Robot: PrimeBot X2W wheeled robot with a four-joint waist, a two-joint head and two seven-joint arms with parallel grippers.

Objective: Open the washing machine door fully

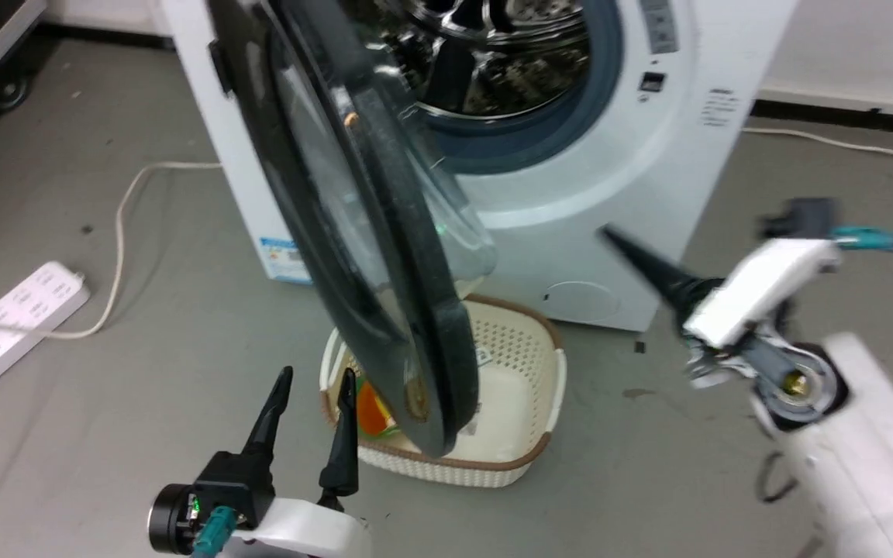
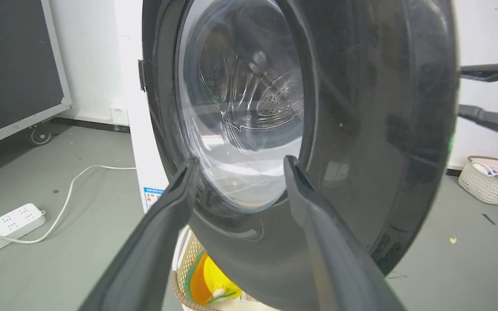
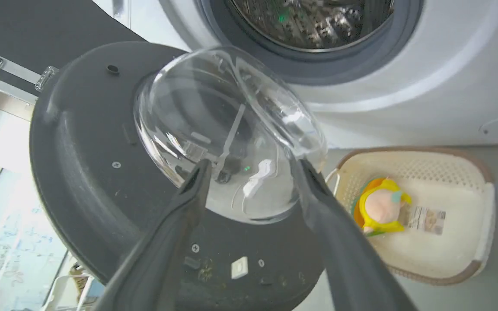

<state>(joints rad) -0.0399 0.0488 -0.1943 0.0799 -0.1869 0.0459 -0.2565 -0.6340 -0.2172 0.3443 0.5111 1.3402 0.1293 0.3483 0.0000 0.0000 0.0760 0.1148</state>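
The white washing machine point(image 1: 594, 194) stands ahead with its steel drum point(image 1: 493, 54) exposed. Its round black door point(image 1: 408, 310) is swung out, edge-on in the head view, hinged at the machine's left. My left gripper point(image 1: 316, 384) is open low on the door's outer side, and its wrist view looks at the glossy outer face point(image 2: 361, 129) between its spread fingers point(image 2: 240, 164). My right gripper point(image 3: 253, 166) is open on the inner side, facing the bulging glass bowl point(image 3: 227, 129) and apart from it. One of its dark fingers point(image 1: 640, 260) points up-left in the head view.
A cream perforated basket point(image 1: 524, 364) holding a yellow-orange toy point(image 3: 381, 205) sits on the floor under the door. A white power strip point(image 1: 16, 322) and its cable lie at the left. Another white basket point(image 2: 489, 183) stands far right, and a black wheeled panel point(image 2: 11, 65) far left.
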